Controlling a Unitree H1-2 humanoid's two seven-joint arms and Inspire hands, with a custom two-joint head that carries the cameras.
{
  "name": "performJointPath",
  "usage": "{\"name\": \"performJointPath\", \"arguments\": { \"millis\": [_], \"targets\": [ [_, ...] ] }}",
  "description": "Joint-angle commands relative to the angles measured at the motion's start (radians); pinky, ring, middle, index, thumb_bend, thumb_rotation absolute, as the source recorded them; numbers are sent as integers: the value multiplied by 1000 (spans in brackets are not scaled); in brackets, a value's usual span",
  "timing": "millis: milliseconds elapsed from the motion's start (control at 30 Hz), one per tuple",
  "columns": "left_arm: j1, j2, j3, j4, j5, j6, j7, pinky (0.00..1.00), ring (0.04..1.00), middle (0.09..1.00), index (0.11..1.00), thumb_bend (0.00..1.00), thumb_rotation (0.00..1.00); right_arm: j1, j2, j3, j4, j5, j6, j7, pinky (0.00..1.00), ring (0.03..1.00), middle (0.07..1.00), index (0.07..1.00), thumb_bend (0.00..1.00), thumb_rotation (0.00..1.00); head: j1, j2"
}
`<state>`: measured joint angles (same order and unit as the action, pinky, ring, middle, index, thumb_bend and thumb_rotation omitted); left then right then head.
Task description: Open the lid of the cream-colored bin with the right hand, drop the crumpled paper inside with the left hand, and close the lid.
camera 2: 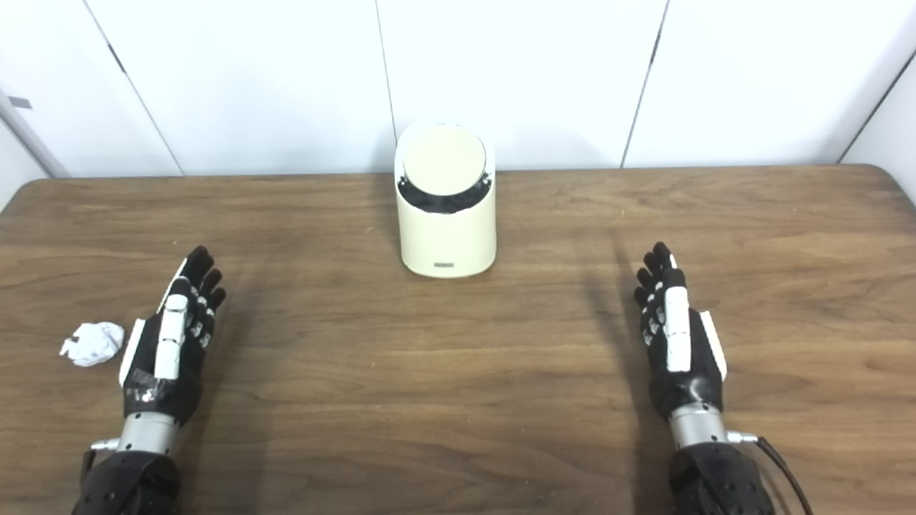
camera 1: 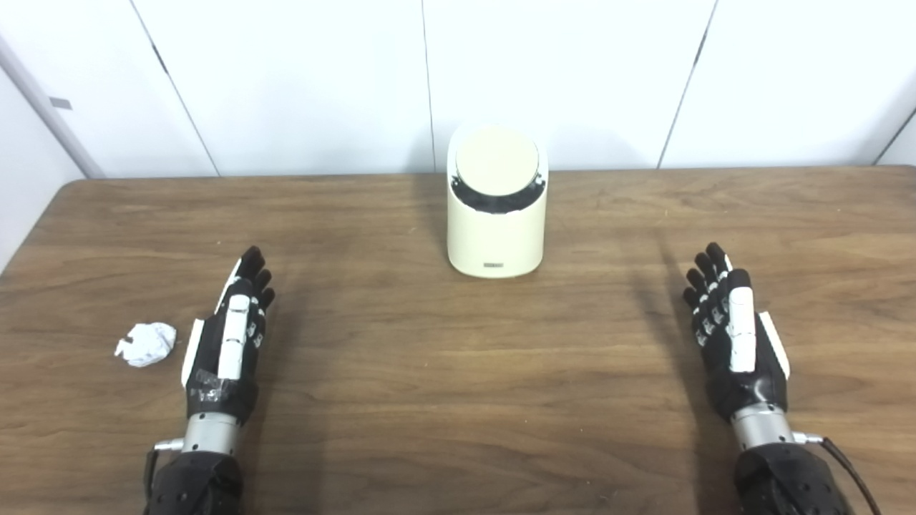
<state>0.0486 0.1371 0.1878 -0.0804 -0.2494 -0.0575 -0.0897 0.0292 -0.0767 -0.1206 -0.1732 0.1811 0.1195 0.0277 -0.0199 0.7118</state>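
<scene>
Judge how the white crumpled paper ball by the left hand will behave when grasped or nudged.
The white crumpled paper ball looks small and loosely wadded, so it is probably very light and would squash under closing fingers. Its lumpy, irregular outline suggests it would skid or tumble briefly rather than roll far on the smooth brown wooden table. It lies apart from the open left hand.

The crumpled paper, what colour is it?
White with faint grey creases; the crumpled paper shows best in the left eye view.

This looks like a lab or test room rather than a home. A bare wood-grain worktop [camera 1: 458, 372] stands against plain white wall panels [camera 1: 300, 79] with thin dark seams, and two robot arms in black sleeves reach in over it from the near edge.
</scene>
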Motion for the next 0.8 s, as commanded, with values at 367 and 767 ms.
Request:
{"name": "performJointPath", "arguments": {
  "millis": [367, 767],
  "targets": [
    [7, -8, -3, 28, -9, -31, -8, 1000, 1000, 999, 982, 487, 830, -11, 4, -2, -25, 8, 4, -2, 1000, 980, 985, 1000, 467, 1000, 1, -4],
    [8, -6, -4, 28, 1, -27, -5, 1000, 994, 992, 976, 488, 834, -11, 5, -2, -16, 12, -8, -1, 1000, 978, 982, 997, 463, 1000, -5, -12]
  ]
}}
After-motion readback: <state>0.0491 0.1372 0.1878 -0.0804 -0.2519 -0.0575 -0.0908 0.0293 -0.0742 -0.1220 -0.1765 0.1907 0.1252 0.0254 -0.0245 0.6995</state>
